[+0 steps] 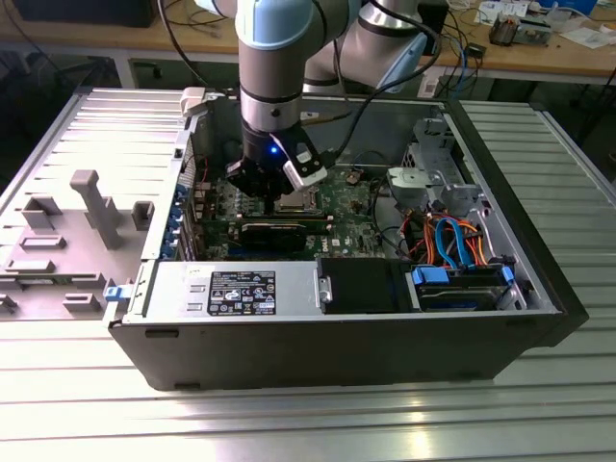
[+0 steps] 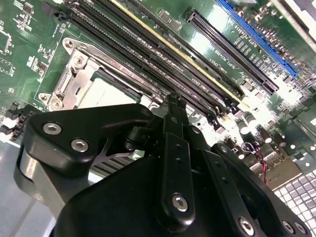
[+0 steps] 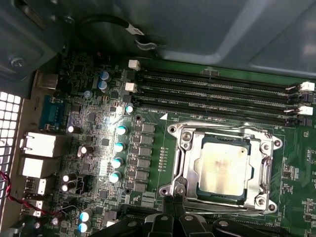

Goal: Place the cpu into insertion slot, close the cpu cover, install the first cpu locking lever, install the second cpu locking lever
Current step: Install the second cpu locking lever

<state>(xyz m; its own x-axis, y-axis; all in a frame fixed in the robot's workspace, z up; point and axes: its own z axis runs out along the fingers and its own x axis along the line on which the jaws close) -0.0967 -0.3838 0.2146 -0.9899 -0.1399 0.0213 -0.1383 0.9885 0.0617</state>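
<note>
One black robot gripper (image 1: 272,189) is what we see hanging low inside the open grey metal computer case (image 1: 539,279), right over the green circuit board (image 3: 98,148). In the first wrist view the small square cpu with its dull silvery-grey top (image 3: 223,168) already sits in the square insertion slot with the silvery metal rim (image 3: 185,143), and the thin silvery cpu cover frame (image 3: 265,163) lies flat around it, chip showing through its window. The fingers (image 2: 174,109) look pressed together with nothing between them, tips just beside the socket's edge. Long black memory slots (image 3: 217,89) run alongside the socket. In the exterior view the case rests on a ribbed metal surface (image 1: 308,423).
</note>
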